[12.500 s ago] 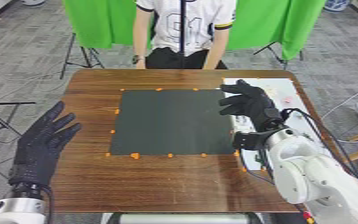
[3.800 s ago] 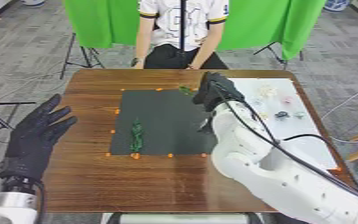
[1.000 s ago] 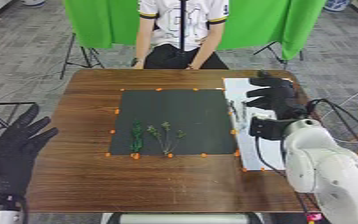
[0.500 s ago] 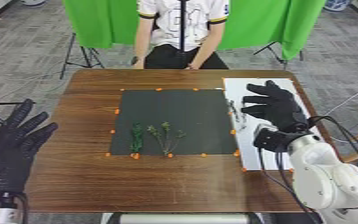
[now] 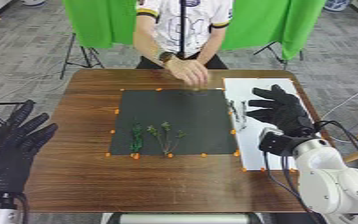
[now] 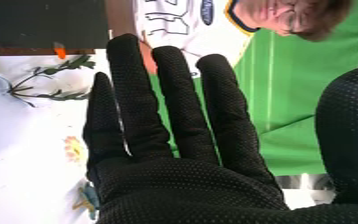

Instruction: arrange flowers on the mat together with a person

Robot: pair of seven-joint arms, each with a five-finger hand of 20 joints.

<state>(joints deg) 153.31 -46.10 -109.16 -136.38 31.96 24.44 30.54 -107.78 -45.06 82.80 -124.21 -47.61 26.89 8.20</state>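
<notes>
In the head view, my right hand [image 5: 280, 111] is over the white board, open, holding nothing; my open left hand [image 5: 11, 155] is at the left edge, off the mat. On the dark mat [image 5: 180, 112] lie a dark green sprig [image 5: 137, 138] at lower left and, beside it, a thin branched green stem [image 5: 166, 137]. A person's hand [image 5: 190, 71] is over the mat's far edge. In the right wrist view my right hand [image 6: 184, 170] has straight fingers; near it a leafy sprig [image 6: 47, 82], a pale orange flower [image 6: 74, 149] and a bluish flower [image 6: 89, 197] lie on the white board.
The white board [image 5: 262, 159] lies along the table's right side, with slim sprigs [image 5: 238, 114] near its left edge. Orange markers [image 5: 135, 156] line the mat. The person sits at the far side of the brown table [image 5: 158, 190].
The person's hand has come forward from the lap over the mat's far edge. Earlier, the two green stems came to be on the mat and my right hand went back over the board.
</notes>
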